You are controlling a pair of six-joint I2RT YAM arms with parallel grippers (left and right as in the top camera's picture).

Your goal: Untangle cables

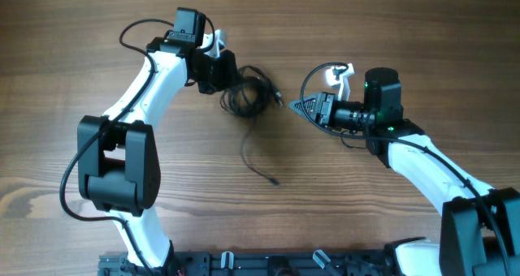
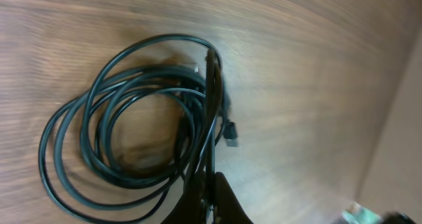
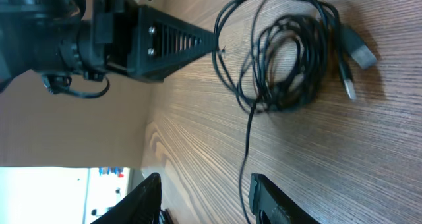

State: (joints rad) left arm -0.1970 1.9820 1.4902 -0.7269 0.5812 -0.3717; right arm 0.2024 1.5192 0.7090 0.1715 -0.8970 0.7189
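The cables [image 1: 248,93] hang as a tangled black coil above the wooden table, between the two grippers. One loose tail runs down to a small plug [image 1: 274,180]. My left gripper [image 1: 231,81] is at the coil's left edge. In the left wrist view its fingers [image 2: 212,184] are shut on a strand of the coil [image 2: 132,118]. My right gripper [image 1: 298,105] is open, just right of the coil and apart from it. In the right wrist view the coil [image 3: 290,59] hangs ahead, and the tail [image 3: 247,151] runs between the open fingers [image 3: 204,188].
Two USB-type plugs [image 3: 359,51] stick out at the coil's right side in the right wrist view. The left gripper [image 3: 171,43] shows there too, pinching a loop. A dark rail [image 1: 244,264] runs along the table's near edge.
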